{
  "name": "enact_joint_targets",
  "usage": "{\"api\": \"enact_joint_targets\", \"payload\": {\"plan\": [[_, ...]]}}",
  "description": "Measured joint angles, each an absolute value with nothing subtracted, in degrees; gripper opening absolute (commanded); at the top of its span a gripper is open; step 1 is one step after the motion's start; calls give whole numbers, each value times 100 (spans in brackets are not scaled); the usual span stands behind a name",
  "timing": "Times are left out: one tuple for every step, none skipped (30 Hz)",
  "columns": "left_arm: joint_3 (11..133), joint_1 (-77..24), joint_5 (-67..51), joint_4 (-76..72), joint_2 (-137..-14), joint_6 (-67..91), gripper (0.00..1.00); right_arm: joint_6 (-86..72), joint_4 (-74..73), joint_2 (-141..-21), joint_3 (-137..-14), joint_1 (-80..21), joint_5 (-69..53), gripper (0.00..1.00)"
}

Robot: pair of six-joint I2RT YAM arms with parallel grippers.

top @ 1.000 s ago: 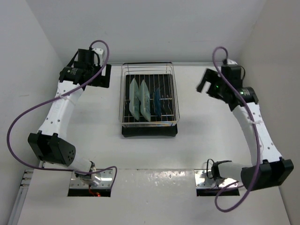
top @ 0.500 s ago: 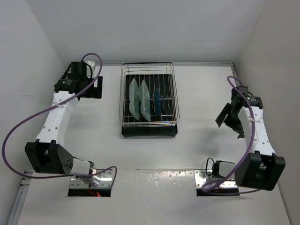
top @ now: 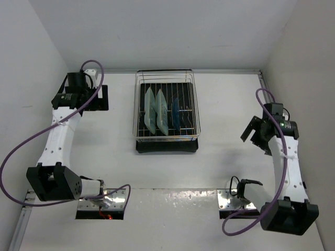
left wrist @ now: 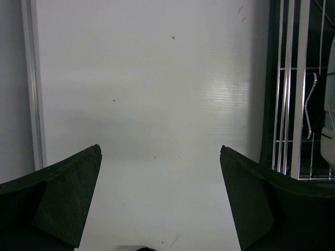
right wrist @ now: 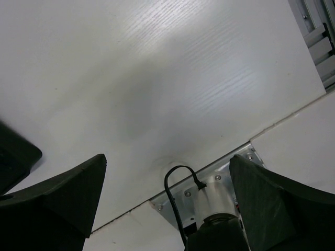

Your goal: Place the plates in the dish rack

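Observation:
The chrome wire dish rack (top: pixel 166 78) stands on its black base tray at the back middle of the table. Two pale mint-green plates (top: pixel 151 116) (top: pixel 162 117) and one dark blue plate (top: pixel 176 114) stand on edge between its bars. My left gripper (top: pixel 97 98) is open and empty over bare table left of the rack; the rack's left wall shows at the right edge of the left wrist view (left wrist: pixel 293 104). My right gripper (top: pixel 252 134) is open and empty, well right of the rack near the right wall.
White walls close in on the left, back and right. The right wrist view shows the right arm's metal base plate (right wrist: pixel 209 193) and a black cable loop (right wrist: pixel 178 178) at the table's near edge.
My left gripper has drawn back leftward away from the rack. My right gripper has swung from beside the rack down and right toward the wall. The plates have not moved.

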State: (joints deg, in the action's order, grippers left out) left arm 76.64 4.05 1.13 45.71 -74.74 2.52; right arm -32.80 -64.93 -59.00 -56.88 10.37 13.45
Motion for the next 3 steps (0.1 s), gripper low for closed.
{"api": "enact_joint_targets", "payload": {"plan": [[7664, 412, 49, 4571, -7474, 263, 100, -3245, -6482, -5835, -5675, 1037, 1317, 100], [7664, 414, 5, 4571, -7474, 268, 100, -3210, -6460, -5789, -5647, 1037, 1282, 100], [7664, 416, -27, 4571, -7474, 270, 100, -3175, -6427, -5734, -5599, 1037, 1247, 100]]}}
